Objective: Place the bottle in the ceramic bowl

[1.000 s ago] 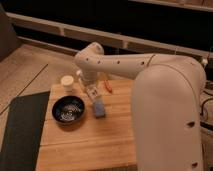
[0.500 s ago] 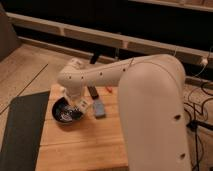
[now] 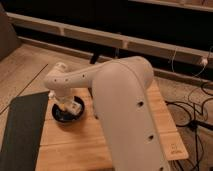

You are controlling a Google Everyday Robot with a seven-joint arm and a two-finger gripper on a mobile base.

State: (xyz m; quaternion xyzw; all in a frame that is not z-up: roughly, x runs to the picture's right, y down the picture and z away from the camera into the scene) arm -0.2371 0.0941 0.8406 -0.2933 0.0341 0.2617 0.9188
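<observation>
The white arm [image 3: 80, 79] reaches left across the wooden table [image 3: 70, 146] and bends down over the ceramic bowl [image 3: 58, 116]. The gripper [image 3: 64, 104] hangs just above the bowl. The bottle [image 3: 75, 105] does not show clearly, and whether the gripper grasps it cannot be told.

The wooden worktop [image 3: 75, 146] carries a black bowl [image 3: 64, 120] near its left edge; the jaws hang seemingly just over it.
</observation>
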